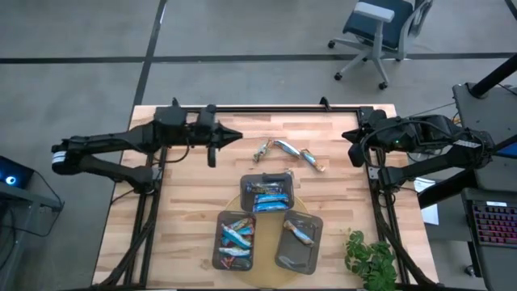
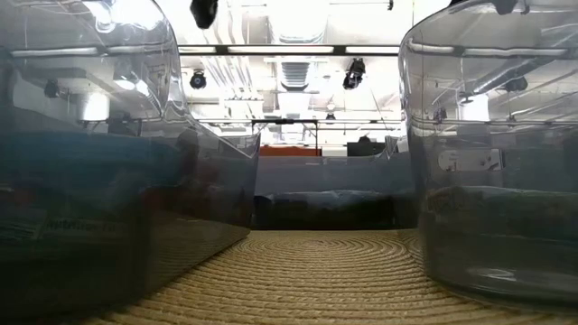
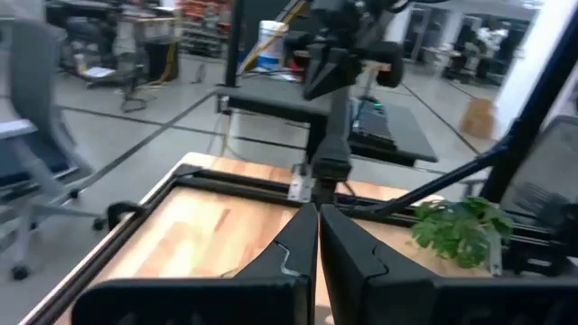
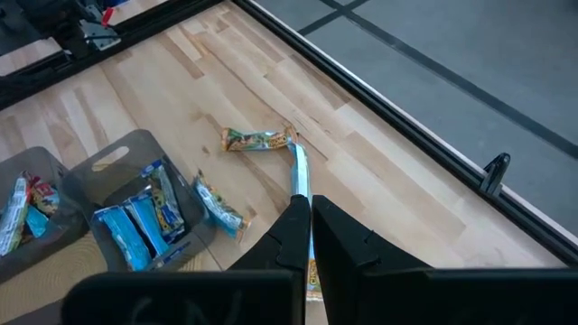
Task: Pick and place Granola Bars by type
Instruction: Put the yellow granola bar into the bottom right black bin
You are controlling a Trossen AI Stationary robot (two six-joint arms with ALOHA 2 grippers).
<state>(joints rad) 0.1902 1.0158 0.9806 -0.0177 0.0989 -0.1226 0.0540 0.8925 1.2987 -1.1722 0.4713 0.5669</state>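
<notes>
- Granola Bars, small shiny wrapped snack bars, mostly already sorted: bright blue ones [image 1: 269, 198] fill the upper dark grey rectangular plastic tray [image 1: 245, 183]; a mixed blue-and-red-looking batch [image 1: 236, 234] lies in the lower left tray [image 1: 216, 257]; one tan-and-blue bar [image 1: 299, 233] in the lower right tray [image 1: 283, 260].
- Loose bars remain on the light wooden butcher-block desk [image 1: 186, 210], just beyond the upper tray: a tan/green bar [image 1: 262, 149] and a silvery-white bar [image 1: 285, 146] meeting end to end, then a brownish one [image 1: 313, 160] toward the right side.
- Right wrist view shows one more blue bar [image 4: 219, 206] lying just outside the upper tray's wall, touching or nearly so.
- Left claw [image 1: 235, 136] closed, empty, hovering high near the middle of the desk, just left of the loose bars.
- Right claw [image 1: 350, 135] closed, empty, at the far right edge, aimed toward the loose bars.
- Step, as I judge it: between picks, late in the sort; the loose bars not yet placed.
- Next move calls for: opening a claw, coming down on one loose bar; the tan and silvery bars touch, so the grasp must take one without dragging the other, then match type to tray.
- Surface: trays sit on a round woven straw-coloured mat [image 2: 316, 271]; a small green potted plant [image 1: 370, 259] at the near right corner.
- Room: grey floor, blue-grey office chair [image 1: 380, 28] beyond the desk, a keyboard [image 1: 493, 230] on the right; low view shows ceiling lights and shelving past the translucent tray walls.
</notes>
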